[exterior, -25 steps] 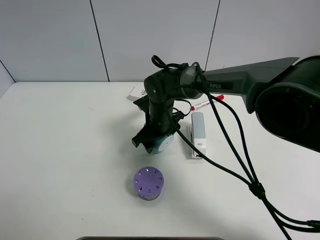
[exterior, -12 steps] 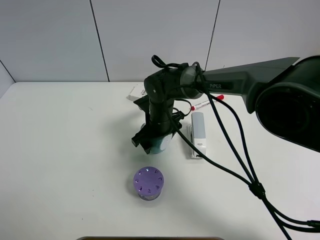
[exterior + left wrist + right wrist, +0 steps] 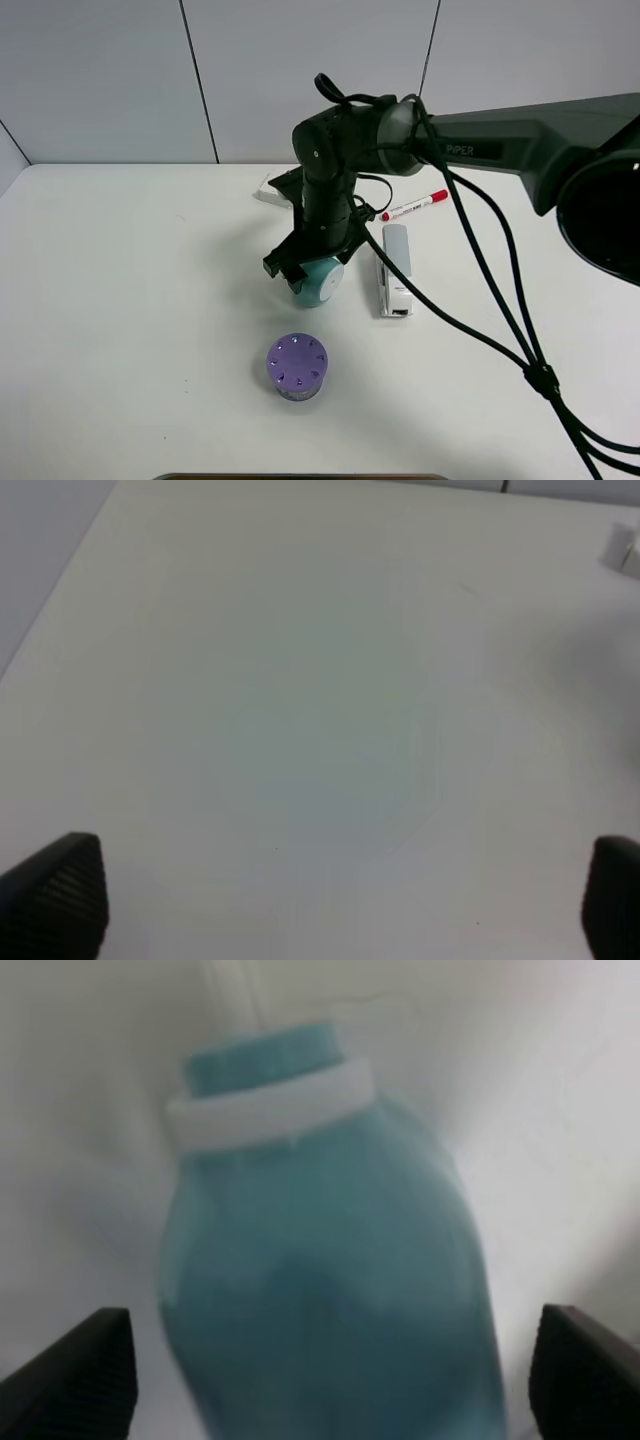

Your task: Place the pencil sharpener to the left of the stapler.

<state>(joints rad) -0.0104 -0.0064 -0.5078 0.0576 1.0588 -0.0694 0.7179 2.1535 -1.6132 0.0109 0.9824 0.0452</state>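
Note:
The teal pencil sharpener (image 3: 320,283) rests on the table just left of the grey-and-white stapler (image 3: 392,268), with a small gap between them. My right gripper (image 3: 306,266) reaches across the middle and hovers right above the sharpener. In the right wrist view the sharpener (image 3: 330,1260) fills the space between the widely spread black fingertips (image 3: 72,1372), which stand apart from its sides, so the right gripper (image 3: 330,1385) is open. My left gripper (image 3: 340,900) is open over bare table and holds nothing.
A purple cylinder with holes on top (image 3: 297,367) stands in front of the sharpener. A red-capped white marker (image 3: 414,206) lies behind the stapler. A flat white box (image 3: 268,190) lies behind the right arm, its corner (image 3: 624,548) visible in the left wrist view. Cables hang from the right arm.
The right gripper has risen off the sharpener, which now shows more fully below it and stays on the table left of the stapler.

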